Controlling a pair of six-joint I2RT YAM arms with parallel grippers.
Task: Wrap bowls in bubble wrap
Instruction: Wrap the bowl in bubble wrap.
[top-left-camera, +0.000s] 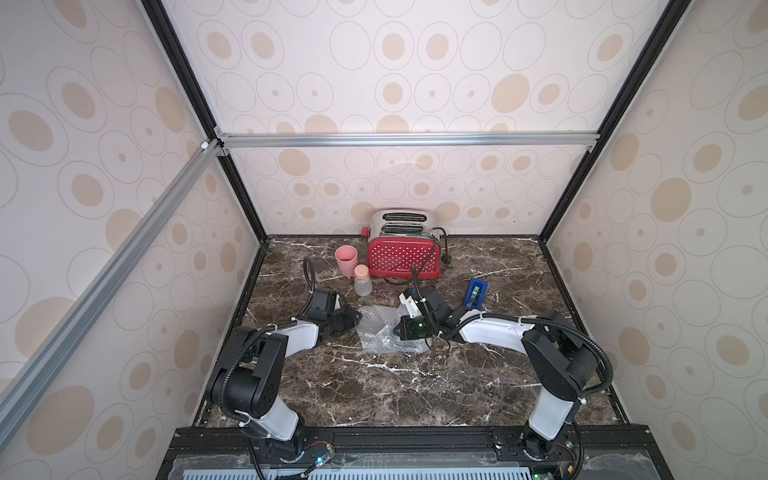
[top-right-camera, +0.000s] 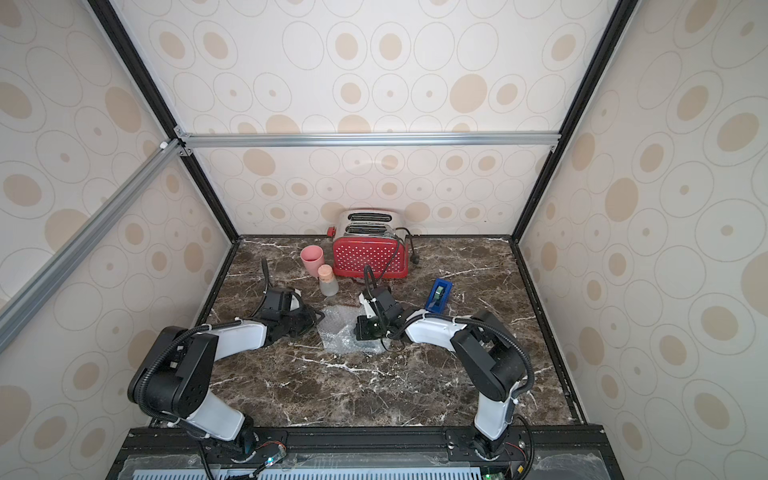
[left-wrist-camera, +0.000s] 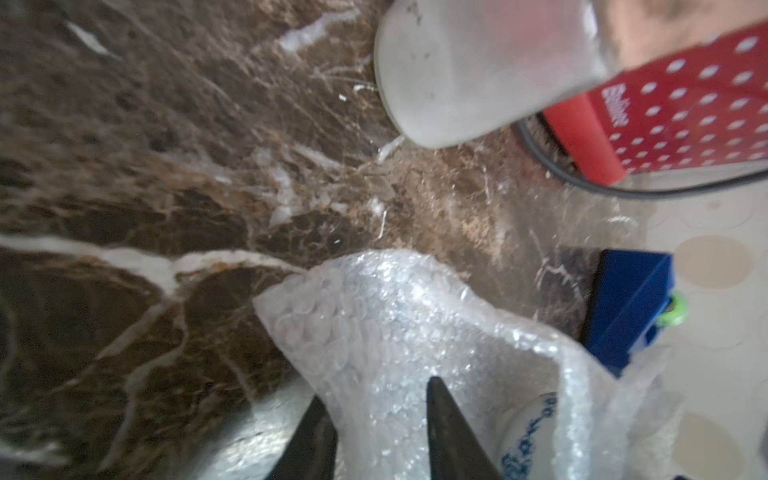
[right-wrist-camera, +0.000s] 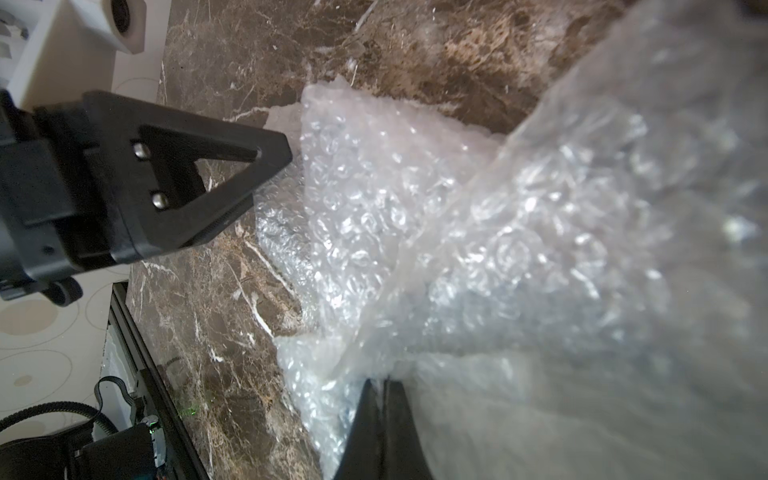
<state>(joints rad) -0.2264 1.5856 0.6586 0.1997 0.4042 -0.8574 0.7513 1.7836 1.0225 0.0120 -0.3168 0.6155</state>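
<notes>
Left end effector (left-wrist-camera: 376, 388): narrow, astride wrap (left-wrist-camera: 395, 324) edge, grip unclear. Right end effector (right-wrist-camera: 380, 384): clamped on wrap. Count: one wrap on counter (top-left-camera: 374, 395), partly covering one bowl (left-wrist-camera: 528, 432); one cup (top-left-camera: 346, 259), one bottle (top-left-camera: 362, 282), one toaster (top-left-camera: 403, 253), one tape dispenser (top-left-camera: 475, 293) behind.

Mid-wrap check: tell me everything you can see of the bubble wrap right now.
The bubble wrap is one clear, crumpled sheet of small bubbles. It lies mid-way across the marble table between both arms, bunched up over the blue-patterned bowl, which partly shows beneath it. The right gripper is shut on one edge. The left gripper has a fold between its jaws, but whether it grips is unclear.
</notes>
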